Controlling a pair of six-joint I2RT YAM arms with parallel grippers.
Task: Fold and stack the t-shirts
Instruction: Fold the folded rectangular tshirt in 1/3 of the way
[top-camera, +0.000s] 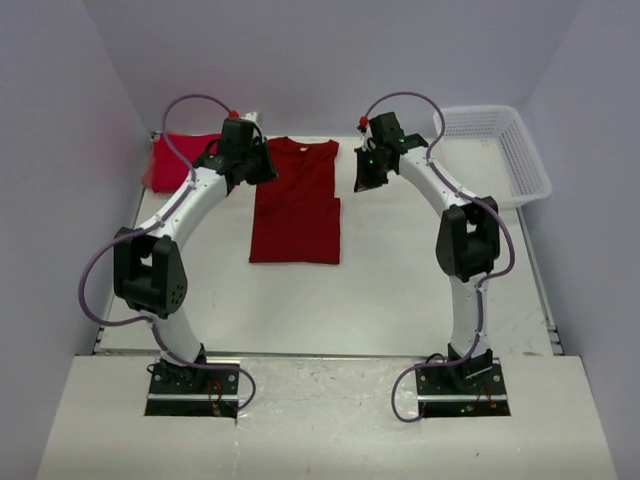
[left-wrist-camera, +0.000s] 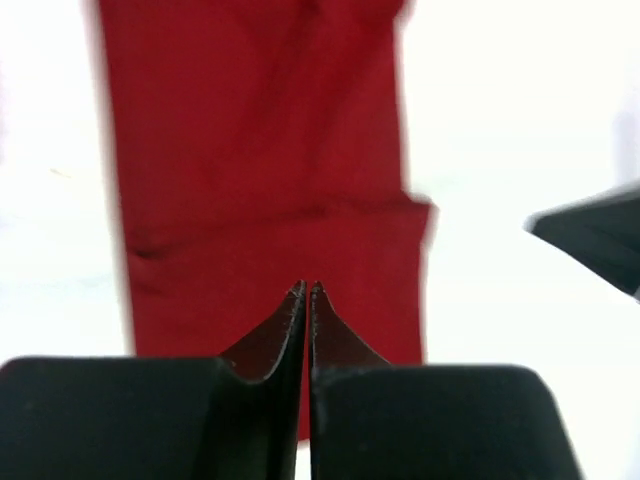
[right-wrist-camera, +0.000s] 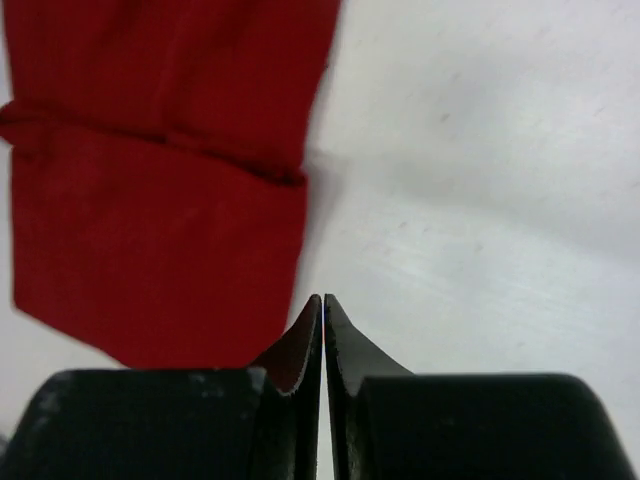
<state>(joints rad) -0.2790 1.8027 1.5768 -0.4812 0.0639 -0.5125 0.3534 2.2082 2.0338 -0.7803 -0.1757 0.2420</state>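
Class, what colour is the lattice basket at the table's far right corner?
White basket; top external view.

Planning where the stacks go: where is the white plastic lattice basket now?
In the top view, the white plastic lattice basket sits at the far right corner of the table, beyond the right gripper and apart from the dark red t-shirt.

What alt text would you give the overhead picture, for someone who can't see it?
A dark red t-shirt lies flat on the table, sides folded in. The shut left gripper and right gripper flank its far end. A brighter red shirt sits far left, a white basket far right.
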